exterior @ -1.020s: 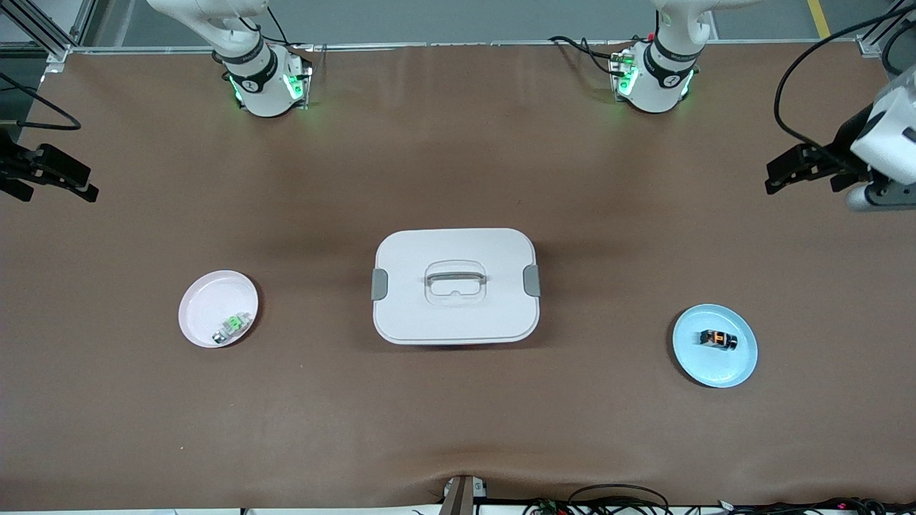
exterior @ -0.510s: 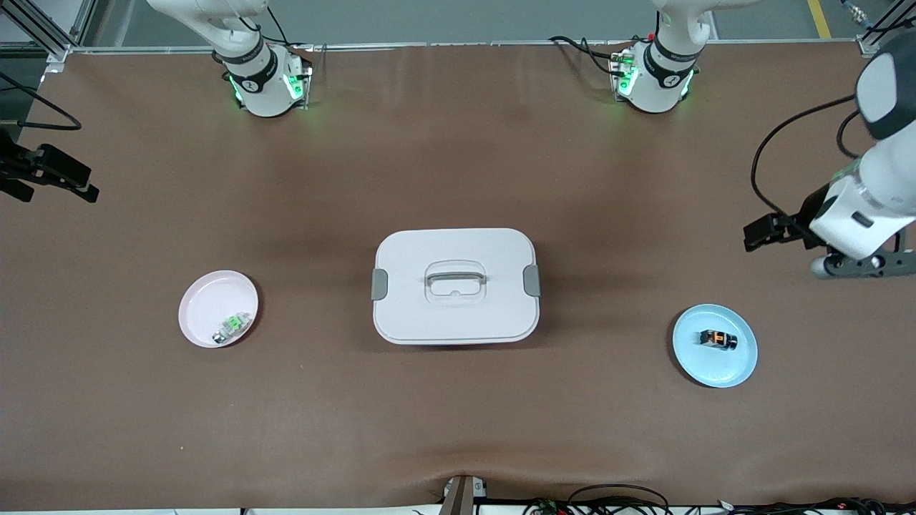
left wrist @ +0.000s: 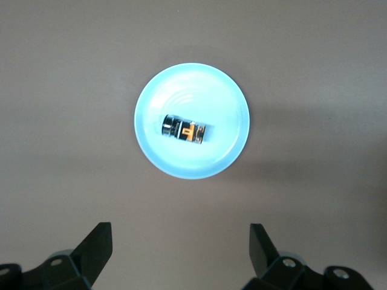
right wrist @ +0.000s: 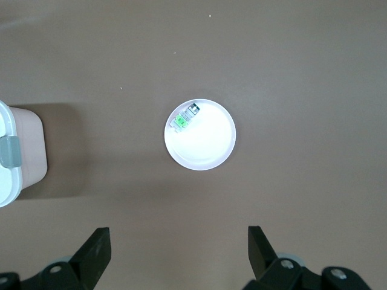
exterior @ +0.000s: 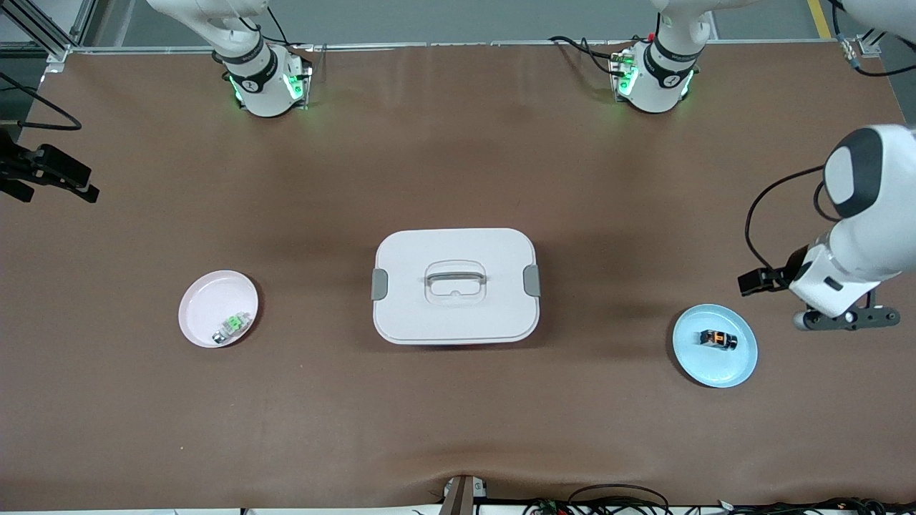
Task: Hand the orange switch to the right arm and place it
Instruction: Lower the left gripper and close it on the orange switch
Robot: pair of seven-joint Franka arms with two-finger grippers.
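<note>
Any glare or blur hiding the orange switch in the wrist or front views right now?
Left wrist view: the blue plate is overexposed and glows, yet the orange switch still reads clearly. Front view: even light, with soft shadows beside the white box; the switch is small but distinct. Right wrist view: the pink plate looks washed out.

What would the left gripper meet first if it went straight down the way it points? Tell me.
Probably bare table, just beside the blue plate. The open left gripper points down, and the plate with the orange switch sits off its line; depth is unclear.
</note>
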